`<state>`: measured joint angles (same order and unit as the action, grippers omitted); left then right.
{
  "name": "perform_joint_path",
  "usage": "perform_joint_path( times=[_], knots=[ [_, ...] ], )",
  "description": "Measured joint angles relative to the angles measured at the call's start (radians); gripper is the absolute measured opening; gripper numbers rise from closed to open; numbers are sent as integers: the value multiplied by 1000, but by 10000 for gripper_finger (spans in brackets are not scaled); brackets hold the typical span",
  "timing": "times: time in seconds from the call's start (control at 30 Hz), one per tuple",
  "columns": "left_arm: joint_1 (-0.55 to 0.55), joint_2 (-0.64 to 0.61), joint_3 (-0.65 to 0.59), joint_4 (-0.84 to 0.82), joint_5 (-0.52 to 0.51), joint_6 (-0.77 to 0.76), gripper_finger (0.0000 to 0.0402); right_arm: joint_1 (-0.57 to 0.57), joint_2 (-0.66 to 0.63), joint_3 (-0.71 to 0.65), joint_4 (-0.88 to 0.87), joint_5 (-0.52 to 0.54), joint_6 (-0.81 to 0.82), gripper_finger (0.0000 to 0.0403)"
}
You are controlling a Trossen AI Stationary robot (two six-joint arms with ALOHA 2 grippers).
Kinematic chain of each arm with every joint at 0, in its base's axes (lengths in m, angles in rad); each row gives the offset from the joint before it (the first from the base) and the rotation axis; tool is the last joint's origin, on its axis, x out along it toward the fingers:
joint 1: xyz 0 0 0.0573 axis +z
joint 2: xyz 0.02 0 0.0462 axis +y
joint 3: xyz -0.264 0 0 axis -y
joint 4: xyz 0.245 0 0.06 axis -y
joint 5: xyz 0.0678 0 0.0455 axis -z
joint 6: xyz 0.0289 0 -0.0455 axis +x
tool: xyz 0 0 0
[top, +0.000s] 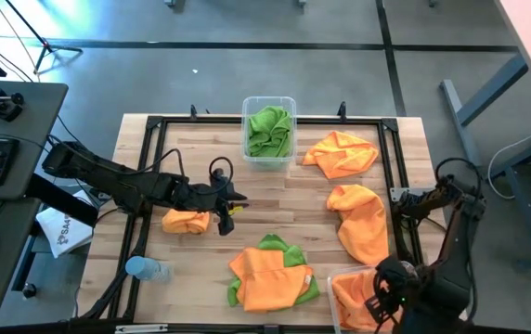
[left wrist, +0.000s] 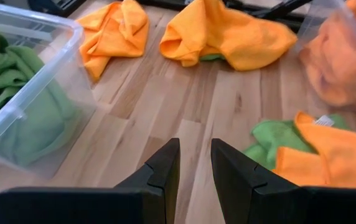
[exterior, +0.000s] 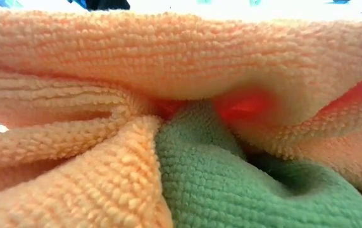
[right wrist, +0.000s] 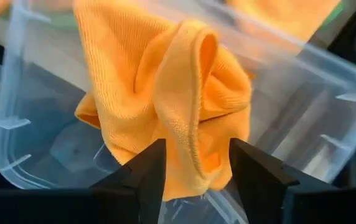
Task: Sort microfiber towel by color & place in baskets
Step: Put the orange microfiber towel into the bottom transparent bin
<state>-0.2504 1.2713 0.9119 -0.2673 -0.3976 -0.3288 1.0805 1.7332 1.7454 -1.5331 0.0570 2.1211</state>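
An orange towel (right wrist: 165, 99) drops into the near-right basket (right wrist: 327, 93) between the right hand's (right wrist: 196, 168) parted, empty fingers. Green towels fill the far basket (top: 269, 104). Three orange towels and a mixed near pile (top: 270, 274) remain on the bench (top: 275, 199); the left hand (left wrist: 195, 162), slightly parted and empty, hovers mid-bench.

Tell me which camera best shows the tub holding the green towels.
The high view: the green-towel tub shows whole, at the table's far edge with green towels inside. The left wrist view catches only part of it. The low and right wrist views don't show it.
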Motion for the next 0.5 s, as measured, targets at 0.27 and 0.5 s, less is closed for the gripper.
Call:
perform_joint_path(
  times=[0.27,0.5],
  knots=[
    [0,-80,-143,111,4,5,81,33,-5,58,-38,169,38,113],
    [0,-332,-390,307,68,-3,81,6,-5,58,-38,265,-73,52]
  ],
)
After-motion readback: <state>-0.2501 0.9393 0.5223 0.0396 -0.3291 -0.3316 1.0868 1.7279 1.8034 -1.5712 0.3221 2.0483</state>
